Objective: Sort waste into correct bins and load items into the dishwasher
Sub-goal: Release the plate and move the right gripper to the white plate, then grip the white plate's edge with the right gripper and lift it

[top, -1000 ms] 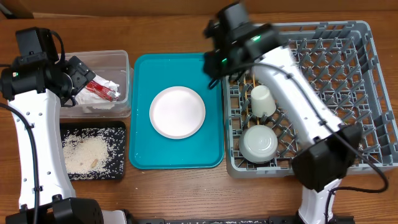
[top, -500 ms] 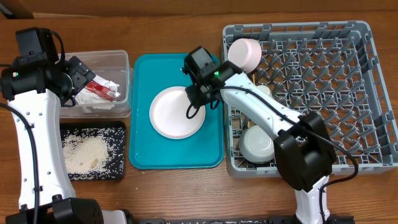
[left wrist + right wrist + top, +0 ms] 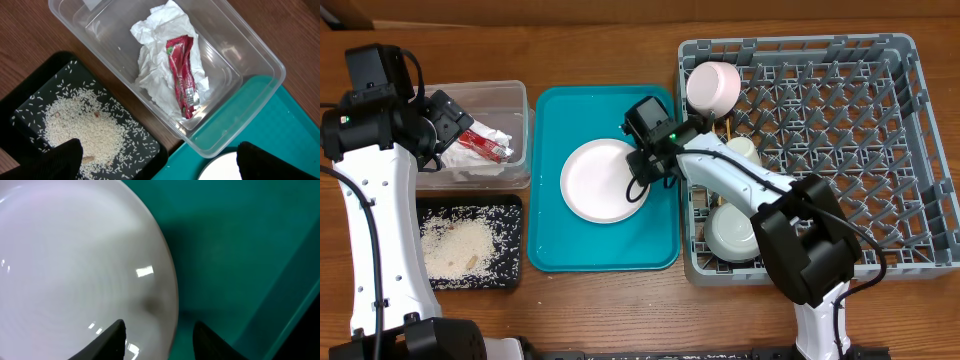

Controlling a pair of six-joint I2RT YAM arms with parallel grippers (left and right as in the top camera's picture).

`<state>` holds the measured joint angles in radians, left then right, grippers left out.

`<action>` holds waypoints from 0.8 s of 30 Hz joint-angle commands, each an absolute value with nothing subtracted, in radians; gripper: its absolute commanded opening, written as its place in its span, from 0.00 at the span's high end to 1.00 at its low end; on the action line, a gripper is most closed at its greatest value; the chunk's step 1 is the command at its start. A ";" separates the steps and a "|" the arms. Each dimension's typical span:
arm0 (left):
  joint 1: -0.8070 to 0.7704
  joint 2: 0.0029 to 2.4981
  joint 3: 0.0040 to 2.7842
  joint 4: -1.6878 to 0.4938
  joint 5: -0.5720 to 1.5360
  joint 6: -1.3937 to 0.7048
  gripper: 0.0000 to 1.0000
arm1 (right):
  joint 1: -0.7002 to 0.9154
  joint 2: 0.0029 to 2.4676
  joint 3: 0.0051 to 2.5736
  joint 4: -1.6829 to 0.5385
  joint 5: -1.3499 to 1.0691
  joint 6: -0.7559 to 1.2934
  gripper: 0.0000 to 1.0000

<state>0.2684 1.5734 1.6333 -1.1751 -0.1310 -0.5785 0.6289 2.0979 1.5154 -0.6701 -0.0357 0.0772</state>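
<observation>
While my left gripper (image 3: 160, 157) hangs wide open, empty, above the clear tub (image 3: 260, 67), my right gripper (image 3: 160, 335) stands half-open astride the three-o'clock rim of the white plate (image 3: 592, 185) on the teal tray (image 3: 660, 250).

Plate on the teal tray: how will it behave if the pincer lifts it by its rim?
The plate looks rigid, so it should not bend. Its glossy, glinting surface may be slippery. It lies flat on the tray; gripped at one edge by the right pincer, it will probably tilt.

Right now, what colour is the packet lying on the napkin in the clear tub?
Red; the sauce packet shows best in the left wrist view.
</observation>
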 commanded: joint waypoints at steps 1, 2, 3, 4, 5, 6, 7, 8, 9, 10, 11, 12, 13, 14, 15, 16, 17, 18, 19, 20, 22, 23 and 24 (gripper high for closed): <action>0.262 1.576 1.651 -1.174 -0.130 -0.599 0.00 | 0.627 2.091 1.477 -0.640 -0.023 0.075 0.55; 0.262 1.576 1.651 -1.174 -0.130 -0.599 0.00 | 0.627 2.091 1.468 -0.632 -0.023 0.075 0.55; 0.263 1.576 1.651 -1.174 -0.130 -0.599 0.00 | 0.627 2.091 1.462 -0.627 -0.023 0.075 0.55; 0.263 1.576 1.651 -1.174 -0.130 -0.599 0.00 | 0.627 2.091 1.459 -0.624 -0.023 0.075 0.55; 0.263 1.576 1.651 -1.174 -0.130 -0.599 0.00 | 0.627 2.091 1.459 -0.624 -0.023 0.075 0.55; 0.263 1.576 1.651 -1.174 -0.130 -0.599 0.00 | 0.627 2.091 1.459 -0.624 -0.023 0.075 0.55; 0.262 1.576 1.651 -1.174 -0.130 -0.599 0.00 | 0.627 2.091 1.459 -0.624 -0.023 0.075 0.56; 0.262 1.576 1.651 -1.174 -0.130 -0.599 0.00 | 0.627 2.091 1.459 -0.624 -0.023 0.075 0.56; 0.262 1.576 1.651 -1.174 -0.130 -0.599 0.00 | 0.627 2.091 1.459 -0.624 -0.023 0.075 0.56; 0.261 1.576 1.651 -1.174 -0.130 -0.599 0.00 | 0.627 2.091 1.459 -0.626 -0.023 0.076 0.56; 0.261 1.576 1.651 -1.174 -0.130 -0.599 0.00 | 0.627 2.091 1.459 -0.627 -0.022 0.075 0.56; 0.261 1.576 1.651 -1.174 -0.130 -0.599 0.00 | 0.627 2.091 1.459 -0.628 -0.022 0.075 0.56; 0.262 1.576 1.651 -1.174 -0.130 -0.599 0.00 | 0.627 2.091 1.459 -0.628 -0.022 0.076 0.56; 0.262 1.576 1.651 -1.174 -0.130 -0.599 0.00 | 0.627 2.091 1.459 -0.628 -0.022 0.076 0.56; 0.262 1.577 1.651 -1.174 -0.130 -0.599 0.00 | 0.627 2.091 1.459 -0.629 -0.022 0.076 0.57; 0.261 1.576 1.651 -1.174 -0.130 -0.599 0.00 | 0.627 2.091 1.459 -0.629 -0.022 0.076 0.60; 0.262 1.576 1.651 -1.174 -0.130 -0.599 0.00 | 0.627 2.091 1.459 -0.629 -0.023 0.076 0.64; 0.262 1.576 1.651 -1.174 -0.130 -0.599 0.00 | 0.628 2.091 1.459 -0.629 -0.023 0.076 0.65; 0.262 1.576 1.651 -1.174 -0.130 -0.599 0.00 | 0.628 2.091 1.459 -0.629 -0.023 0.076 0.69; 0.262 1.576 1.651 -1.174 -0.130 -0.599 0.00 | 0.627 2.091 1.459 -0.630 -0.023 0.076 0.70; 0.259 1.577 1.651 -1.174 -0.130 -0.599 0.00 | 0.627 2.091 1.459 -0.632 -0.023 0.076 0.73; 0.260 1.577 1.651 -1.174 -0.130 -0.599 0.00 | 0.627 2.091 1.459 -0.633 -0.023 0.076 0.73; 0.260 1.577 1.651 -1.174 -0.130 -0.599 0.00 | 0.627 2.091 1.459 -0.633 -0.023 0.077 0.74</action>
<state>0.2684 1.5734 1.6333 -1.1751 -0.1310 -0.5785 0.6300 2.0979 1.4639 -0.6338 -0.0330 0.0776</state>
